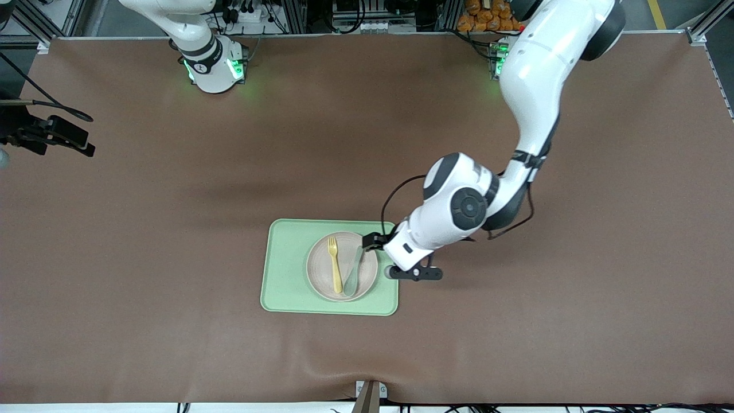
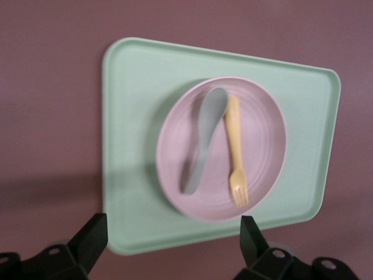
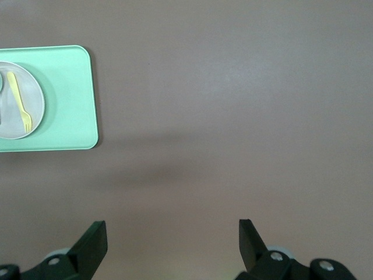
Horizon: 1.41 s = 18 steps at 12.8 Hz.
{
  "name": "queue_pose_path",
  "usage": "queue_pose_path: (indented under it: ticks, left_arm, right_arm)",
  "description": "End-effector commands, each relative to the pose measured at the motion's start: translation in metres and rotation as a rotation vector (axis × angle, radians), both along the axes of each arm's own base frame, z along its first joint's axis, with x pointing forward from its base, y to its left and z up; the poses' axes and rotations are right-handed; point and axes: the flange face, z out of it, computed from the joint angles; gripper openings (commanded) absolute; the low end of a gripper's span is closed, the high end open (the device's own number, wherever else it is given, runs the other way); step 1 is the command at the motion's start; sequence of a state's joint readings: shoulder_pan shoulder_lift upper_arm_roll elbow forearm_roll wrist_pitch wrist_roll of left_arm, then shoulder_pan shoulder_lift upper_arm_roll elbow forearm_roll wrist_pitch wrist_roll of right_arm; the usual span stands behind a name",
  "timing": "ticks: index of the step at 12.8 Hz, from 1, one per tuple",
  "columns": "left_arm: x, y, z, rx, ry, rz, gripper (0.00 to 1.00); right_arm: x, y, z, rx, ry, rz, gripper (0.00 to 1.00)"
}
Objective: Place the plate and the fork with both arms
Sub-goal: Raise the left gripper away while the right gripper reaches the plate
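Placement looks done: fork (image 1: 334,264) beside spoon (image 1: 352,271) on plate (image 1: 321,278), on tray (image 1: 287,269). Left gripper (image 2: 175,242) wide, empty over tray edge; right gripper (image 3: 173,244) wide over bare table. Next: retract left.

Beige-pink plate (image 1: 342,266) lies flat on tray (image 1: 287,269); yellow fork (image 1: 334,265) on it (beside spoon (image 1: 354,272)).

- Worktop (image 1: 172,258): brown matt sheet, smooth, with slight ripples.
- Tray (image 1: 287,269): light green, soft satin look, smooth.
- Plate (image 1: 318,281): pale beige-pink, matt, faint rings in its surface.
- Fork (image 1: 334,264): yellow plastic, smooth.
- Spoon (image 1: 352,275): teal-green plastic, matt.
- Arms (image 1: 533,86): glossy white shells, black joints.
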State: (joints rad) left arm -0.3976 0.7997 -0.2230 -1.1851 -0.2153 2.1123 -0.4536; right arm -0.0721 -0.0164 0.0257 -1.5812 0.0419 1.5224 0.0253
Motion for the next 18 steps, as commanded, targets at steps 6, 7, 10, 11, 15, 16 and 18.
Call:
queue_pose_path:
  ticks: [6, 7, 10, 11, 15, 16, 18]
  left_arm:
    - [-0.039, 0.173, 0.185, 0.406, 0.061, 0.015, 1.00]
    - [-0.047, 0.194, 0.201, 0.412, 0.051, 0.043, 1.00]
    - [-0.074, 0.230, 0.221, 0.423, 0.010, 0.075, 1.00]
    - [-0.082, 0.239, 0.225, 0.411, -0.013, 0.092, 1.00]
    - [-0.084, 0.278, 0.244, 0.371, -0.023, 0.133, 1.00]
    - [-0.085, 0.281, 0.250, 0.371, -0.032, 0.138, 1.00]
    - [-0.090, 0.283, 0.256, 0.379, -0.009, 0.135, 1.00]
  right_arm:
    - [0.000, -0.005, 0.003, 0.022, -0.002, 0.008, 1.00]
    - [0.000, -0.005, 0.003, 0.022, -0.002, 0.009, 1.00]
    - [0.014, -0.001, -0.013, 0.076, 0.010, 0.031, 1.00]
    - [0.017, 0.002, -0.016, 0.095, 0.008, 0.033, 1.00]
    - [0.047, 0.053, -0.049, 0.131, -0.018, 0.096, 1.00]
    - [0.056, 0.071, -0.062, 0.135, -0.020, 0.117, 1.00]
    - [0.071, 0.107, -0.092, 0.138, -0.023, 0.159, 1.00]
